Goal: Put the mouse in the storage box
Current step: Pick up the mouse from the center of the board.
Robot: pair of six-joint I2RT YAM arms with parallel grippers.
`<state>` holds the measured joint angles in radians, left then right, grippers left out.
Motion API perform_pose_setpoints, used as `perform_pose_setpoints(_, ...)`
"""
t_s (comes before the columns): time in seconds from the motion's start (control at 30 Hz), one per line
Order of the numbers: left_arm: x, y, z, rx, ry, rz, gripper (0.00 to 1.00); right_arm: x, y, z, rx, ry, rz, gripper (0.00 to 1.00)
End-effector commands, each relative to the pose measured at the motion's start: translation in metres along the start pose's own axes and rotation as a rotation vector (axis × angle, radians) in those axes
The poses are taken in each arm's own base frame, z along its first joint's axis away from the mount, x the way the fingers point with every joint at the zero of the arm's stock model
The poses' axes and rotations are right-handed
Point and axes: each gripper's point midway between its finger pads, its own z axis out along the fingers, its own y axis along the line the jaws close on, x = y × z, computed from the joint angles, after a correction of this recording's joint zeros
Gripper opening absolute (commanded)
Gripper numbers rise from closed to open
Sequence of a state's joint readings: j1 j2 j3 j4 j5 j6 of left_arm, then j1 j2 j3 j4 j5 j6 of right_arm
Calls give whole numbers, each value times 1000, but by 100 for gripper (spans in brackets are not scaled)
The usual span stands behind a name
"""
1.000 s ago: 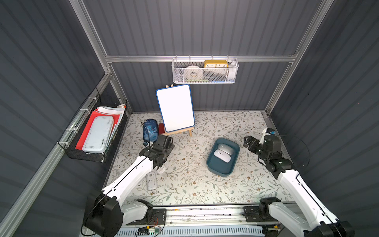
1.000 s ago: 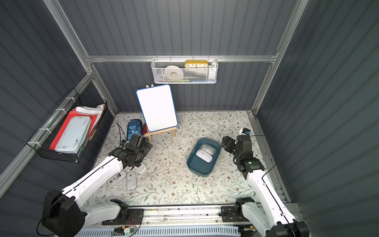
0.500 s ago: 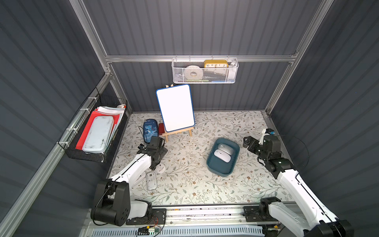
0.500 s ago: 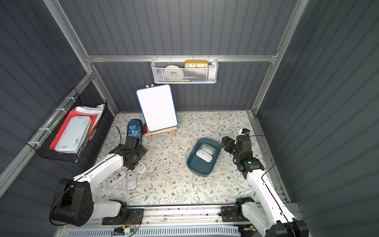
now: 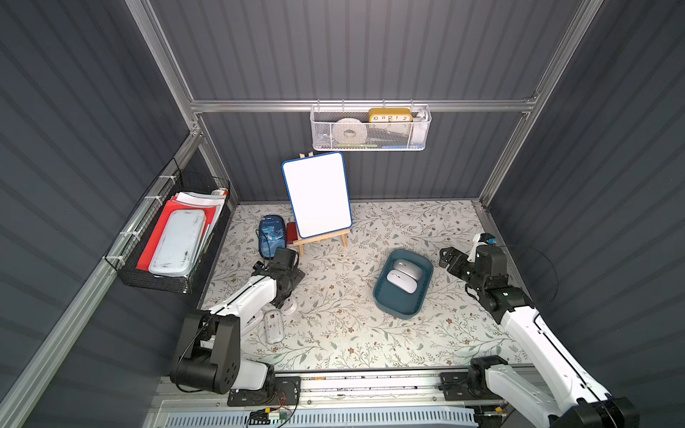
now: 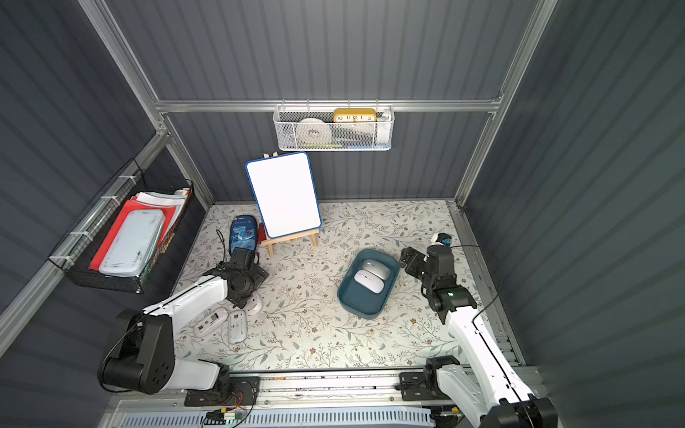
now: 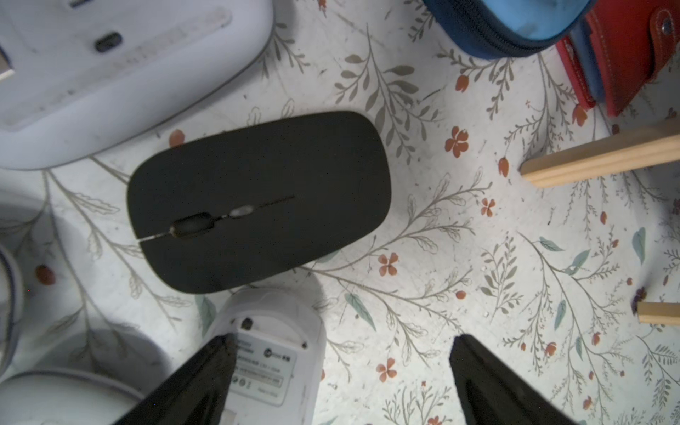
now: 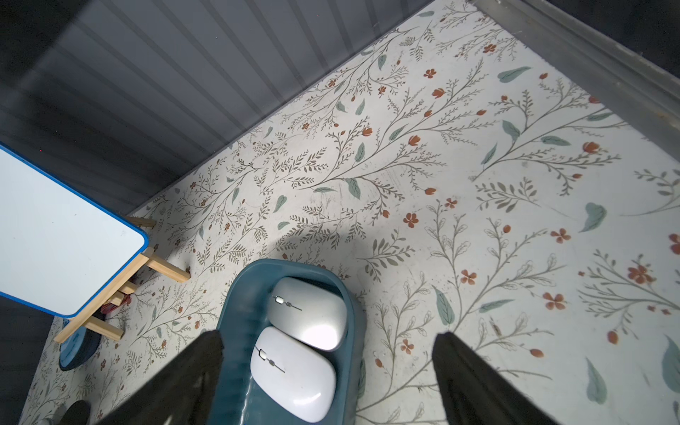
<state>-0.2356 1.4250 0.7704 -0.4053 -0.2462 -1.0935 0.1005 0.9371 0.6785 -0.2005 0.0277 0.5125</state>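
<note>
Teal storage box holds two white mice, but a black mouse lies on the table just ahead of the left gripper, whose jaws gape empty, like the right gripper beside the box.

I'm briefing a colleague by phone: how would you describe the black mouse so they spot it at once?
Find the whiteboard easel toward the back of the floral mat; the left gripper hangs open close to its wooden feet. Below that gripper lies the black mouse, scroll wheel up, the only dark one beside white mice lying underside up.
</note>
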Motion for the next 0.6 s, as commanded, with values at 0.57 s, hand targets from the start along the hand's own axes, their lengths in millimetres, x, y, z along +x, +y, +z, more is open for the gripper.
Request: perform_pose_setpoints(0.57, 30, 25, -15, -15, 119, -20, 97, 0, 0, -1, -9, -8, 13, 93)
